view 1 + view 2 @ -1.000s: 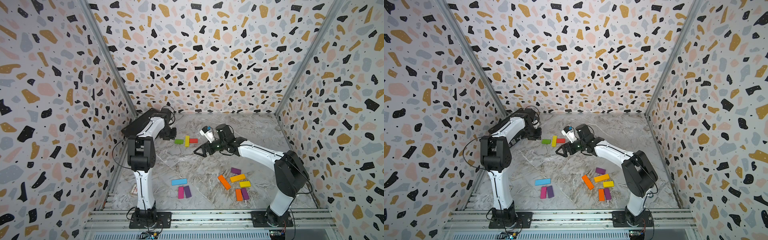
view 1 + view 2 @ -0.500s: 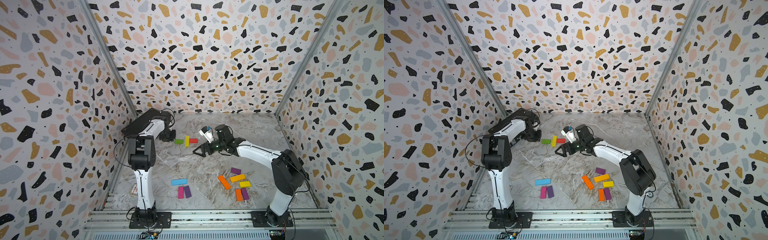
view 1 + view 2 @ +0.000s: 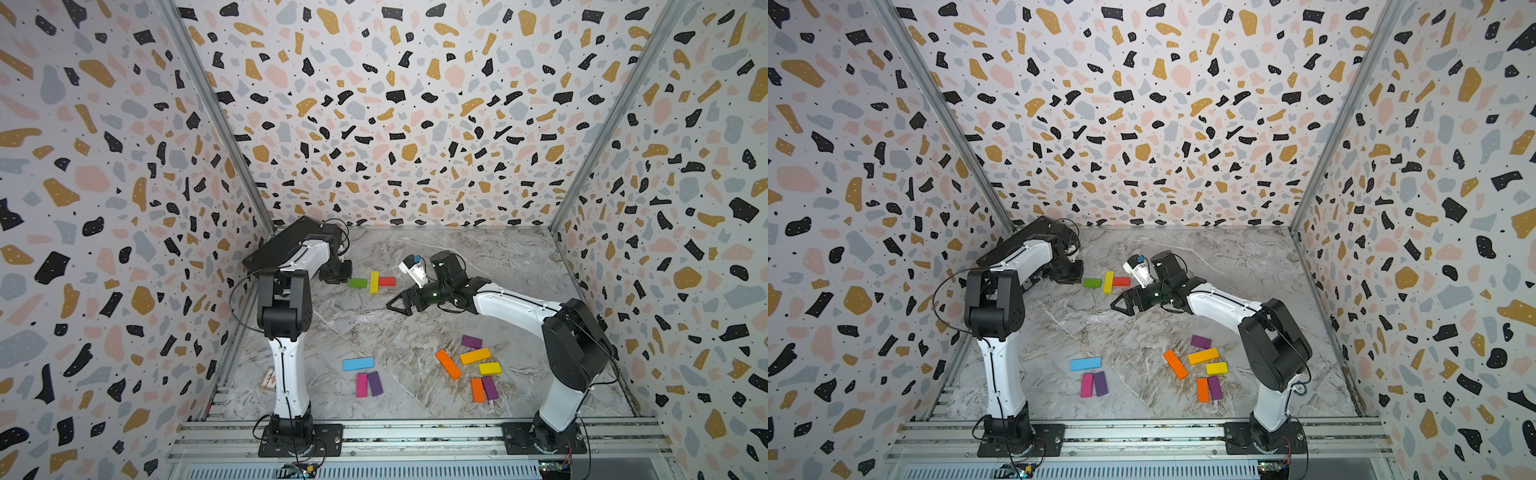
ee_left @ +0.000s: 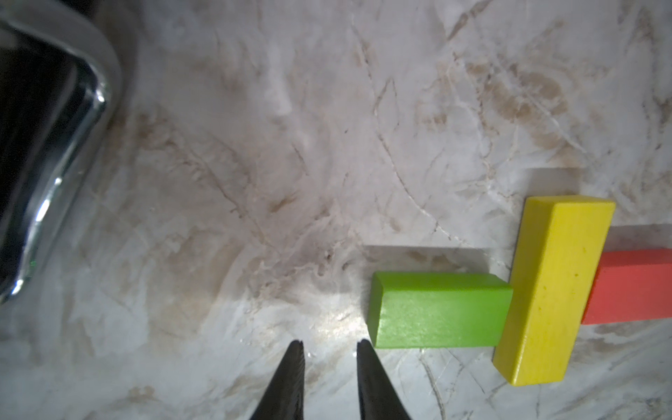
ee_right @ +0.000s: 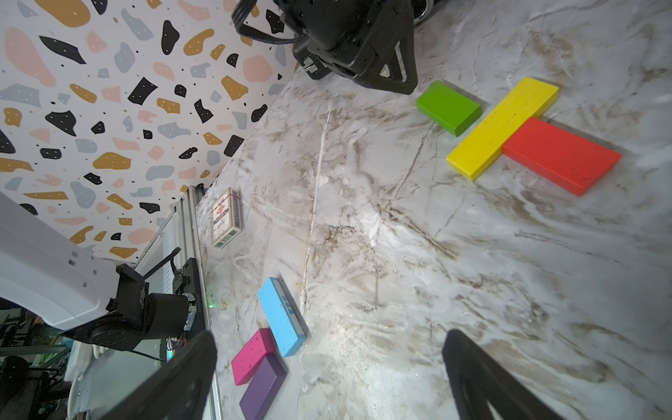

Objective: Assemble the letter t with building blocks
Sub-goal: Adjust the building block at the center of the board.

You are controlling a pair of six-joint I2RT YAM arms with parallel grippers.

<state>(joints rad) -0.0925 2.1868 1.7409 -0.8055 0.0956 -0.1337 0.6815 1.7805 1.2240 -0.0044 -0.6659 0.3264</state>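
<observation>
I am narrowing my left gripper (image 4: 329, 343) to a slim, empty gap just beside the green block (image 4: 440, 309), lying by the yellow block (image 4: 552, 262) and red block (image 4: 632, 287). My right gripper (image 5: 329, 334) is hanging wide open.

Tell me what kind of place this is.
Probably a robot test cell: speckled panel walls enclose a marble-look tabletop, two arms are bolted to an aluminium rail, and coloured blocks lie scattered about.

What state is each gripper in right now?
Left gripper: jaws only slightly open, holding nothing.
Right gripper: jaws wide open, holding nothing.
</observation>
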